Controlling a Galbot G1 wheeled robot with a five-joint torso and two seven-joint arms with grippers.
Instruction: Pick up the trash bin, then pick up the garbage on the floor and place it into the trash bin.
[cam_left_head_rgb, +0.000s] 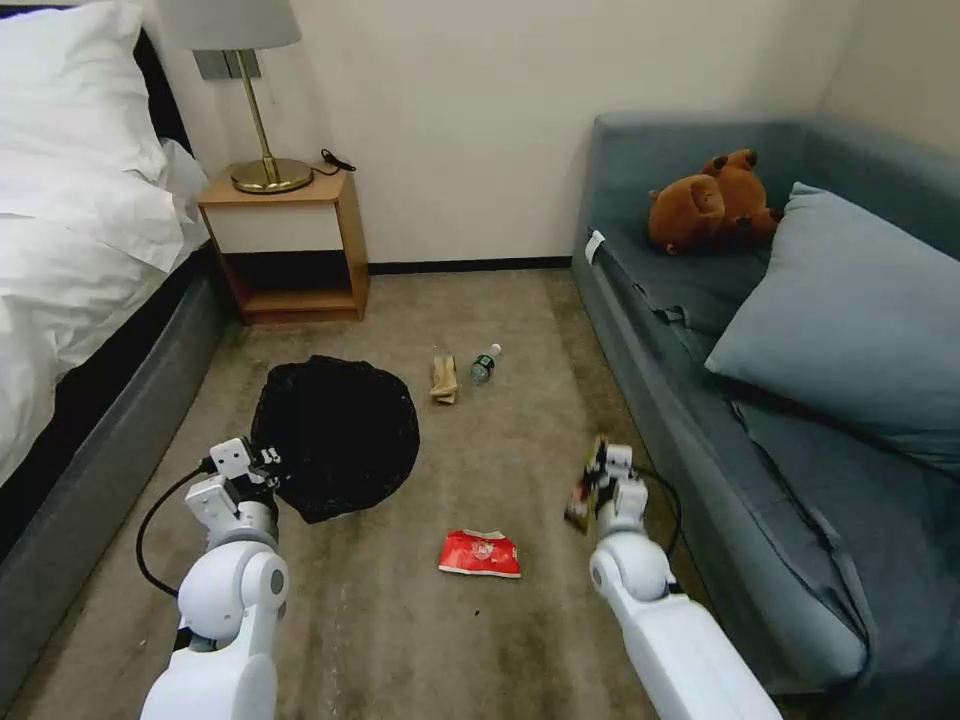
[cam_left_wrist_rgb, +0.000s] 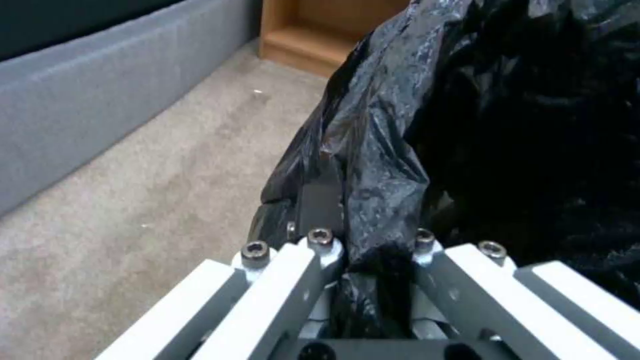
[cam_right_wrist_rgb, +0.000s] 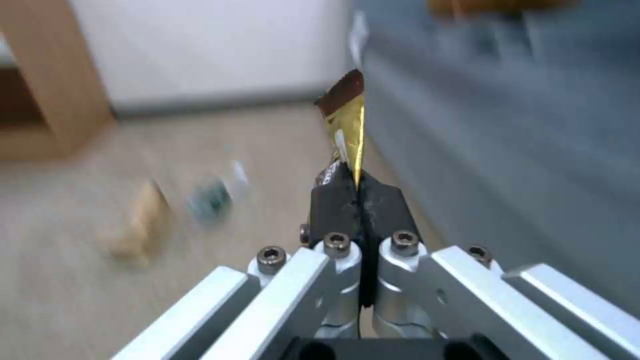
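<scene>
Up close, the right tool (cam_right_wrist_rgb: 360, 192) pinches the bar wrapper (cam_right_wrist_rgb: 347, 120).

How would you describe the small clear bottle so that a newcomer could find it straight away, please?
Start at the wooden nightstand by the back wall, then look down to the carpet in front of it. The bottle lies there on its side, just right of a tan paper piece. It alone is see-through with a white cap.

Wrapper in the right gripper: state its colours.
The wrapper is golden yellow with a dark brown end, clearest in the right wrist view, pinched in the right gripper.
</scene>
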